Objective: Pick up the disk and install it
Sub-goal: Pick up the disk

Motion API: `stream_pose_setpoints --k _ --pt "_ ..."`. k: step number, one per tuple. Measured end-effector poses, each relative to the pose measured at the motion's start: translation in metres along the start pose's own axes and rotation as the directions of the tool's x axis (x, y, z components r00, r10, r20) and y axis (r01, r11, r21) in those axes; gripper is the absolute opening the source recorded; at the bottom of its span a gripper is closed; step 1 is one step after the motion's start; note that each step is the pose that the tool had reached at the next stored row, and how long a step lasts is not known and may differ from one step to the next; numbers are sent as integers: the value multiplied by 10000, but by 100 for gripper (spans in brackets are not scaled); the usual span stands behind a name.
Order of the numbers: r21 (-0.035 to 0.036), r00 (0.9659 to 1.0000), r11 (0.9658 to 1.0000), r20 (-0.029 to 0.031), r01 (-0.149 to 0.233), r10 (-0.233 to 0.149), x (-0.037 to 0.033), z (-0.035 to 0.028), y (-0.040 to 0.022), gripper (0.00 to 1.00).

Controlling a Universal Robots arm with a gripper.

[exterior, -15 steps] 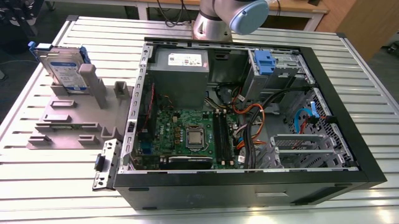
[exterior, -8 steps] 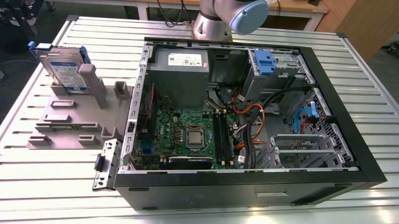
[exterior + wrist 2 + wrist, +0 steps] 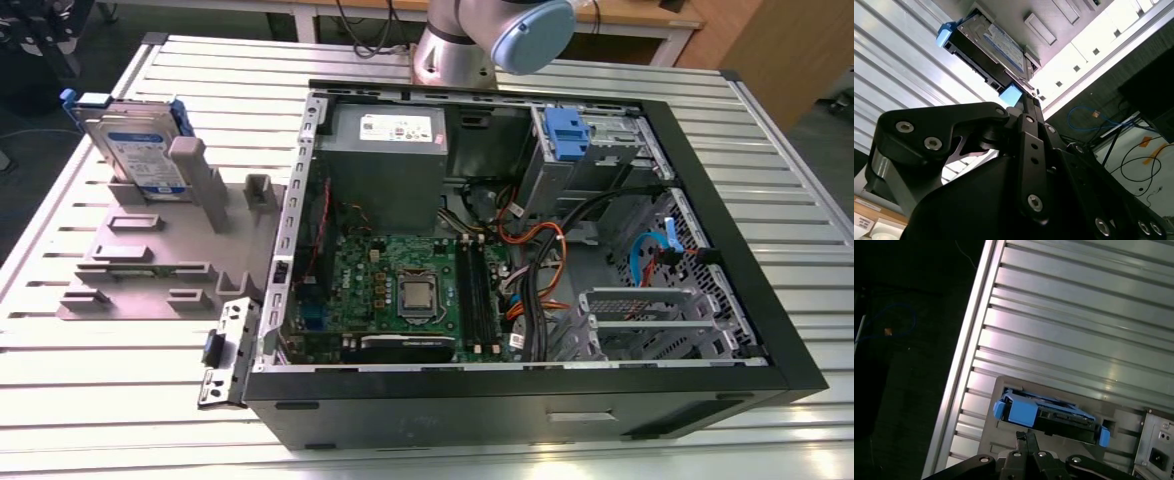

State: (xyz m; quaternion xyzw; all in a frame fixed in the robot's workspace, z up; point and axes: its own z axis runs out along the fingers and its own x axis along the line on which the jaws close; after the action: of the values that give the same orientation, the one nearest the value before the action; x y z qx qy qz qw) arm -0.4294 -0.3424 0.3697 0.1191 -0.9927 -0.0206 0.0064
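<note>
The disk [image 3: 134, 150] stands on edge in a grey holder [image 3: 147, 260] at the exterior view's left, on the slatted table. It is silver, with a white-and-blue label and blue plastic rails. In both wrist views the disk [image 3: 991, 47] [image 3: 1049, 415] lies just beyond my gripper's tips, with a small gap between them. My gripper [image 3: 1026, 102] [image 3: 1026, 436] is shut, its black fingers pressed together with nothing between them.
An open computer case [image 3: 747, 300] lies on the table to the holder's right, with a motherboard [image 3: 400, 290], a grey power supply [image 3: 387, 150] and a silver cage with a blue latch [image 3: 567, 135]. The arm's base [image 3: 461, 50] rises behind the case. Cables lie on the floor off the table's edge [image 3: 966, 355].
</note>
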Motion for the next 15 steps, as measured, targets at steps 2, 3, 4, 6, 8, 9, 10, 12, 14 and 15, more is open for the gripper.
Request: stream_pose_setpoints --k 2,3,4,6,8,9,10,12,14,15 --pt "1 10000 10000 -1 36 -36 0 0 0 11" --pt "1 10000 10000 -2 45 -45 0 0 0 11" --pt "1 10000 10000 -2 53 -53 0 0 0 11" --pt "1 10000 10000 -3 75 -75 0 0 0 11" --pt "1 9999 9999 -5 123 -123 0 0 0 11" --pt "2 9999 9999 -7 172 -172 0 0 0 11" --pt "2 9997 9997 -11 247 -247 0 0 -1 11" --pt "3 9989 9989 -20 464 -464 0 0 -2 11" --pt "4 9971 9971 -32 763 -763 0 0 -2 11" --pt "5 9957 9957 -39 925 -925 0 0 -2 11"
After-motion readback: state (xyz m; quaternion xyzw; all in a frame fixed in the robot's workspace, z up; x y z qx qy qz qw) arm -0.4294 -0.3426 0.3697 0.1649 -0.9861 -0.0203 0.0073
